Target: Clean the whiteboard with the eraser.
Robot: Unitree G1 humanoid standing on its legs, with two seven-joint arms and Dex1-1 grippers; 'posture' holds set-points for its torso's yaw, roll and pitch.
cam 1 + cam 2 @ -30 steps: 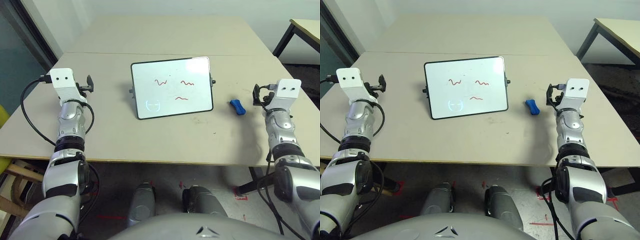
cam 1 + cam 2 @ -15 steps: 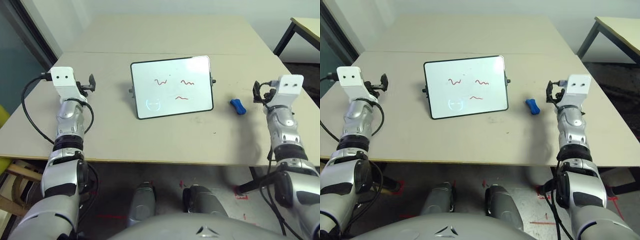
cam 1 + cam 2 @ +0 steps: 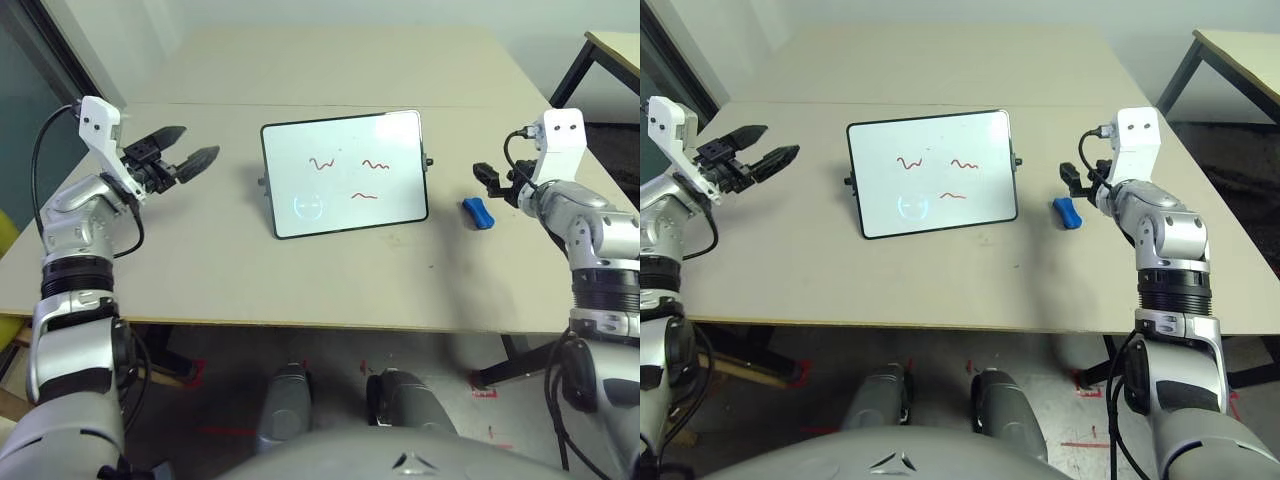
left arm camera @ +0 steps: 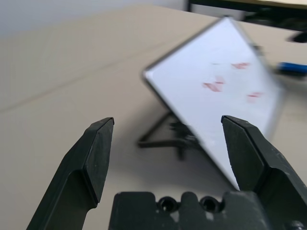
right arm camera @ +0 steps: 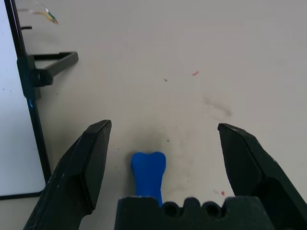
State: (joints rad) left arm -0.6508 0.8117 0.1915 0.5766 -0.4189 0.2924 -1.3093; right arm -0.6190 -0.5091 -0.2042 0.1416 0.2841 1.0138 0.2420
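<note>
Both arms have swung up, so my right pincer point(image 5: 160, 143) now hangs spread just above the eraser point(image 3: 477, 211) at right, my left pincer point(image 3: 184, 158) spread at upper left, the whiteboard point(image 3: 345, 172) still scribbled mid-table point(image 3: 240, 270).

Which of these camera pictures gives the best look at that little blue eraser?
The right wrist view: the eraser lies close between the open right gripper's fingers, though partly cut off. Both eye views show it whole but tiny beside the whiteboard; the left wrist view shows a blurred sliver.
</note>
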